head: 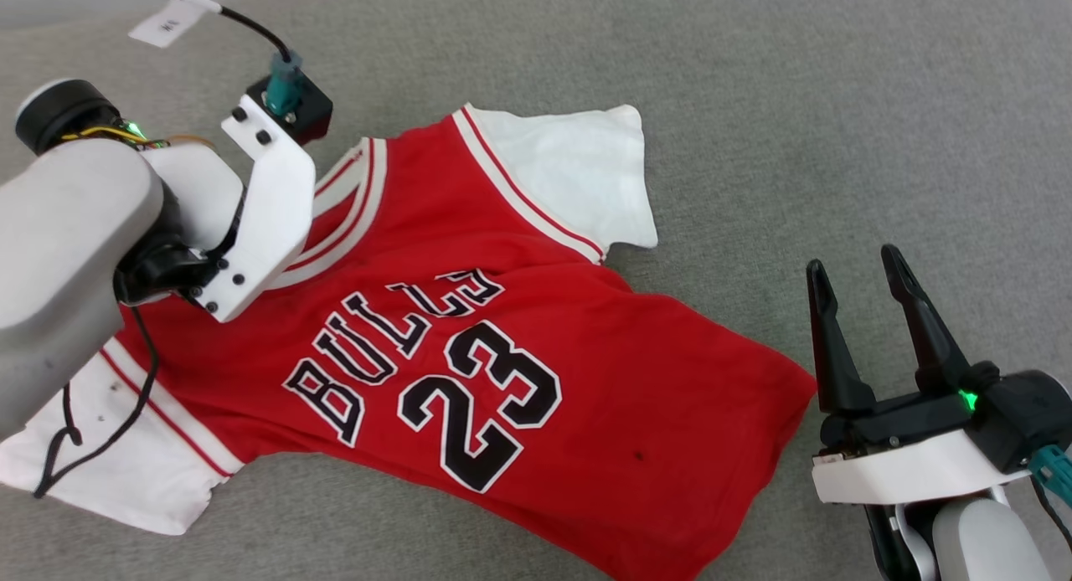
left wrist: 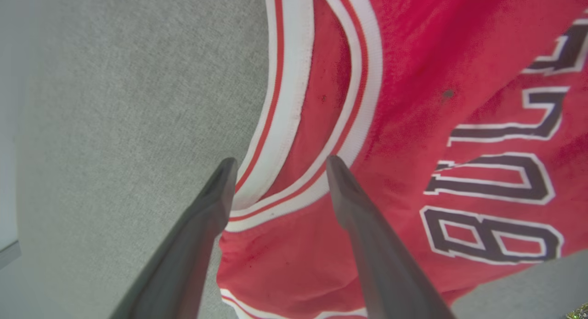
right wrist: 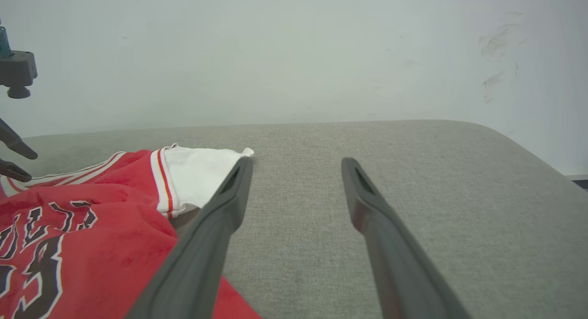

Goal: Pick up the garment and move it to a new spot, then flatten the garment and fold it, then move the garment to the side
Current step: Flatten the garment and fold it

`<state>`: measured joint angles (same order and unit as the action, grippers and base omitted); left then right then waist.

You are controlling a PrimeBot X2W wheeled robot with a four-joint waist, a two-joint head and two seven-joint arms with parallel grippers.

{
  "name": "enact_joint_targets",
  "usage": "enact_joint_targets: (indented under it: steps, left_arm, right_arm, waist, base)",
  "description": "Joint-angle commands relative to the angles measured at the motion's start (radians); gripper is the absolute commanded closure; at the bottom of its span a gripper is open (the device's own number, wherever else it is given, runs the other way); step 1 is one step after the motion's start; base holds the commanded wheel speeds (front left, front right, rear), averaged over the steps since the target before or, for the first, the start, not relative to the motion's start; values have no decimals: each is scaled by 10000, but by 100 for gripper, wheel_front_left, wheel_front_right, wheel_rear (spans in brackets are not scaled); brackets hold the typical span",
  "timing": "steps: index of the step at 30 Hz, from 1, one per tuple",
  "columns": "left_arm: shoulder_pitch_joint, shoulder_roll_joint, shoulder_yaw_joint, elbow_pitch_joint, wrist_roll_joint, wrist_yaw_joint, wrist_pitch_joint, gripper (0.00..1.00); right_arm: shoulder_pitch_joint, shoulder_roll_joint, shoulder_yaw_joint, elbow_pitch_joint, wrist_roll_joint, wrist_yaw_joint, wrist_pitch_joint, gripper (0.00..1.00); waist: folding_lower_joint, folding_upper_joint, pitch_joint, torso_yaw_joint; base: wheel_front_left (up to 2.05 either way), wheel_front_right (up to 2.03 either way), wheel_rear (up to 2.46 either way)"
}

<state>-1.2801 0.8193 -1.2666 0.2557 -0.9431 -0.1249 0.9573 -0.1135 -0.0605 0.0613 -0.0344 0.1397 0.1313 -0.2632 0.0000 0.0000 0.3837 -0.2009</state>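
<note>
Hovering over the neckline of the garment, the left hand points steeply down with its two dark fingers spread and nothing between them. In the left wrist view one finger lies over the grey fabric surface just beside the collar's edge, and the other over the striped collar trim. Whether the tips touch the cloth cannot be told. In the head view the pale left forearm and the white wrist bracket cover the collar and one shoulder.

The right hand sits at the robot's right, just beside the hem corner and apart from it. Its fingers are also spread and empty. They point up the head view and are well above the grey surface in the right wrist view, toward a pale wall.

The red jersey lies chest up, spread slantwise across the surface, with its collar toward the upper left of the head view and its hem toward the lower right. Black, white-edged "BULLS" and "23" read clearly on the chest. One white sleeve lies flat at the top. The other lies at the lower left, partly under the left arm. Red-and-white stripes edge the collar and armholes. The cloth is mildly rippled, with a small dark spot near the hem.
</note>
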Motion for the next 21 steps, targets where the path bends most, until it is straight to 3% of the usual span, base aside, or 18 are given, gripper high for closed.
enact_joint_targets:
  steps: [1,13,14,15,21]
  left_arm:
    - [130,-114,-74,79,81,-35,200,0]
    - [1091,-84,-314,-406,484,-38,1257,0]
    - [1135,-75,-324,-445,500,-38,1243,54]
    - [1165,-74,-330,-474,514,-39,1176,100]
    - [581,-132,-196,-667,442,-30,153,100]
  right_arm:
    - [-250,56,67,-58,3,-11,-21,0]
    - [-581,98,160,-65,35,-11,-21,0]
    - [-589,101,146,-51,36,-11,-21,0]
    - [-591,104,138,-37,36,-11,-21,0]
    - [-502,111,171,38,39,-11,-21,0]
  waist:
    - [0,0,370,-270]
    - [0,0,975,-584]
    - [0,0,977,-573]
    - [0,0,967,-555]
    - [0,0,663,-383]
  base:
    - [0,0,0]
    - [0,0,0]
    - [0,0,0]
    - [0,0,0]
    - [0,0,0]
